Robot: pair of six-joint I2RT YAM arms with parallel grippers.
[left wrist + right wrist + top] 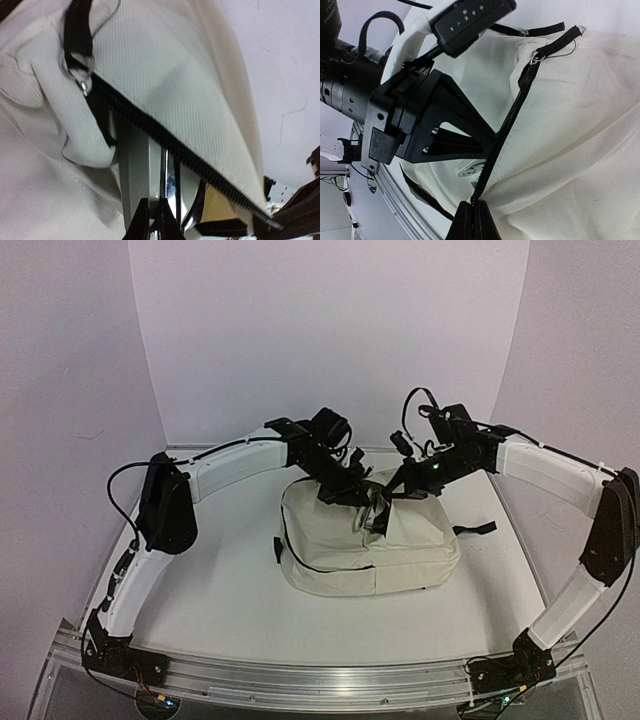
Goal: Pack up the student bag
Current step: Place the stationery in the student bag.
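The student bag (380, 550), cream with black zippers, lies in the middle of the table. Both grippers are at its top opening. My left gripper (348, 488) (152, 212) is shut on the thin edge of a flat grey item (135, 165) with a shiny metal part (172, 180); the item reaches under the bag's zipper edge (165, 137). My right gripper (398, 488) (479, 210) is shut on the bag's zipper edge (507, 125) and holds the flap (580, 125) up. The left arm's black wrist housing (415, 125) points into the opening. What lies deeper inside the bag is hidden.
A black strap (475, 530) sticks out from the bag's right side. A zipper pull (555, 45) hangs at the top of the flap. White walls close in the white table (220, 580) on three sides, and an aluminium rail (320, 680) runs along the near edge.
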